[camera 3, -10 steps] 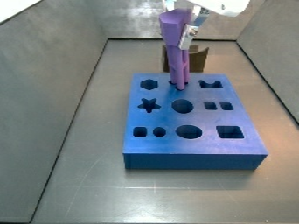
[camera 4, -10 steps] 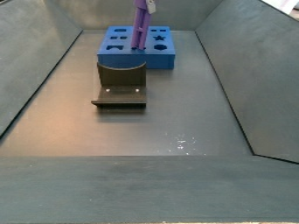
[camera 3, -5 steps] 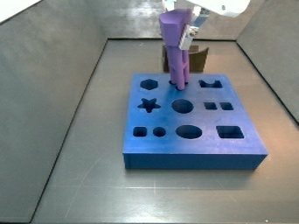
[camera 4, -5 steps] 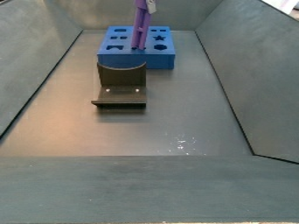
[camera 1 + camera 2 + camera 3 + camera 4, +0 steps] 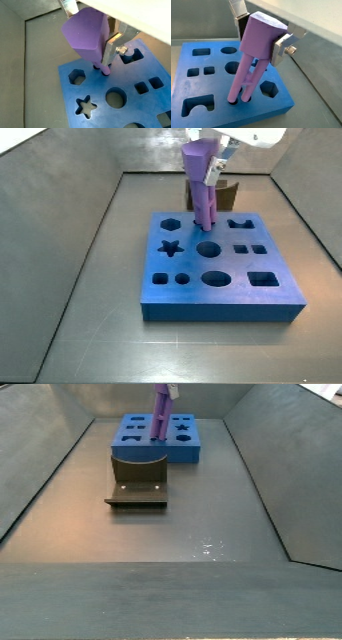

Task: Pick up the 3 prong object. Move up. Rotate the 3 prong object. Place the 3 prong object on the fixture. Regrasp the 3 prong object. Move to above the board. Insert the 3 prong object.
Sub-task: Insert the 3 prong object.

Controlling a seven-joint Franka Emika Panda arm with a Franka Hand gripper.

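My gripper (image 5: 261,35) is shut on the thick upper end of the 3 prong object (image 5: 250,75), a light-purple peg held upright. Silver fingers (image 5: 112,44) press its two sides in both wrist views. The thin prongs reach down to the blue board (image 5: 218,85), and their tips meet small dark holes near its edge. How deep they sit I cannot tell. In a side view the 3 prong object (image 5: 202,190) stands over the far middle of the board (image 5: 221,308), under the gripper (image 5: 205,153). The dark fixture (image 5: 138,479) stands on the floor beside the board (image 5: 187,452).
The board (image 5: 97,87) has star, hexagon, circle and square cutouts around the peg. Grey metal walls (image 5: 261,474) enclose the floor (image 5: 80,278). In a side view the fixture (image 5: 230,194) rises just behind the board's far edge.
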